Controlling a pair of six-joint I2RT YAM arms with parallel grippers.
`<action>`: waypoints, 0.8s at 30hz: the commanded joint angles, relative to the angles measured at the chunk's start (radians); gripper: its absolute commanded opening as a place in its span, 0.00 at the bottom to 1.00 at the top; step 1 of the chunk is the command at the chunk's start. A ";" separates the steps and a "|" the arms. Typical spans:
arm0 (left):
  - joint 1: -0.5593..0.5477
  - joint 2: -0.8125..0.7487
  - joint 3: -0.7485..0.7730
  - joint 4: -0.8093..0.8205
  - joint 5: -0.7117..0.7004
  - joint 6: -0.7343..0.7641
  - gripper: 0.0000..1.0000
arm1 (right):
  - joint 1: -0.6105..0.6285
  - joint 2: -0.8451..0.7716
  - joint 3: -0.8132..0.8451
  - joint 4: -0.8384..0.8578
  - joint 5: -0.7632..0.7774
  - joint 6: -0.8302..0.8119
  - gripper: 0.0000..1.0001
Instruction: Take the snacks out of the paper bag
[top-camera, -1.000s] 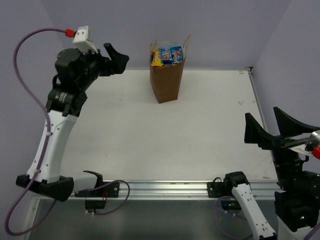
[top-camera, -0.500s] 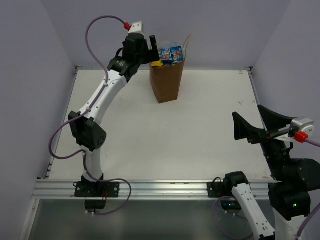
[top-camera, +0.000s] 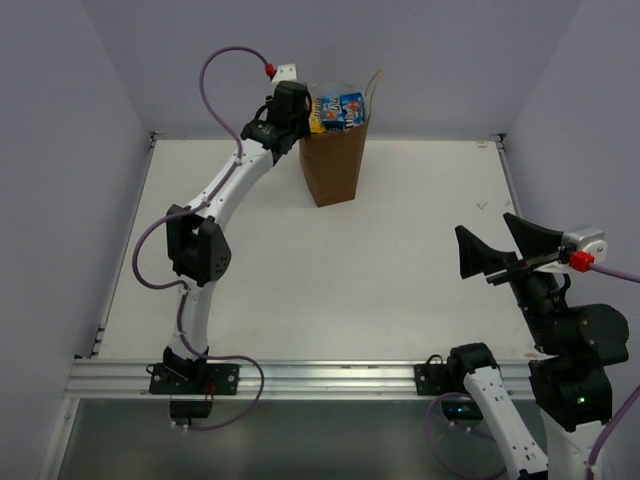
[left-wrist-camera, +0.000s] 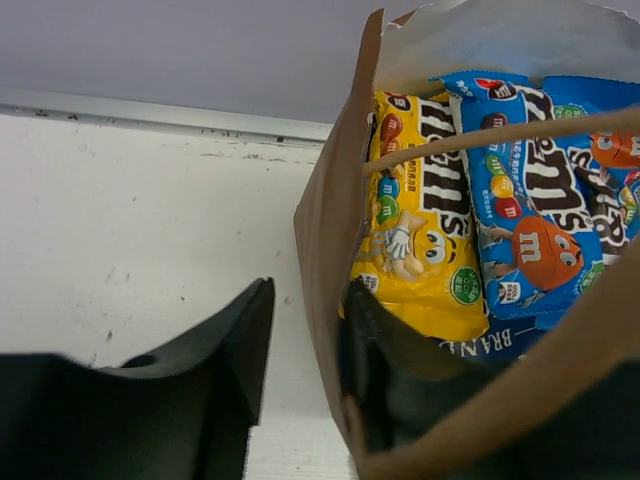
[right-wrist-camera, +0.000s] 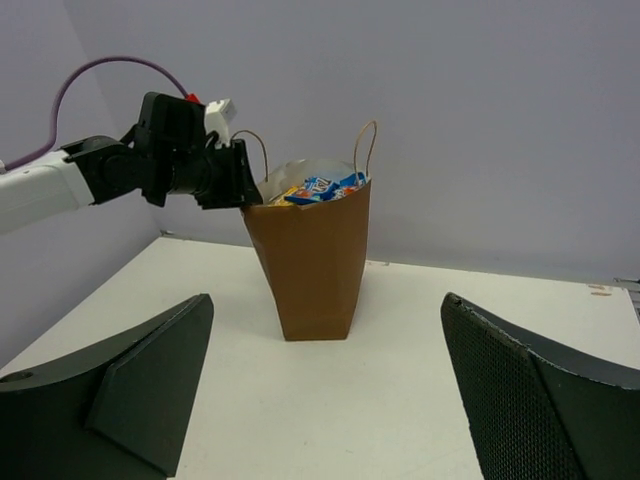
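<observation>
The brown paper bag (top-camera: 335, 165) stands upright at the back of the table, with snacks (top-camera: 338, 108) showing at its mouth. In the left wrist view a yellow candy pack (left-wrist-camera: 425, 240) and a blue candy pack (left-wrist-camera: 530, 210) lie inside, behind a twisted handle (left-wrist-camera: 500, 135). My left gripper (left-wrist-camera: 308, 290) straddles the bag's left wall (left-wrist-camera: 320, 230), one finger outside and one inside. The jaws are narrowed, with a gap left between the outer finger and the wall. My right gripper (top-camera: 484, 226) hangs wide open over the table's right side, facing the bag (right-wrist-camera: 310, 260), with nothing in it.
The white table (top-camera: 300, 280) ends in a metal rail (top-camera: 330, 375) at the near edge. Purple walls close in on the back and both sides. The left arm's cable (top-camera: 225, 70) loops above the bag's left.
My left arm swung from the far left to the bag's mouth, and its jaws narrowed around the bag's left wall. The right gripper lowered and moved slightly left, still open.
</observation>
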 joint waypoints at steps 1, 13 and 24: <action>0.005 0.003 0.057 0.056 -0.013 0.014 0.36 | 0.004 0.012 -0.011 0.006 -0.018 0.008 0.99; 0.003 -0.201 -0.093 -0.013 0.112 0.040 0.00 | 0.004 0.039 0.003 -0.005 -0.055 -0.002 0.99; 0.005 -0.667 -0.566 -0.079 0.336 0.268 0.00 | 0.004 0.125 0.040 -0.030 -0.184 -0.011 0.99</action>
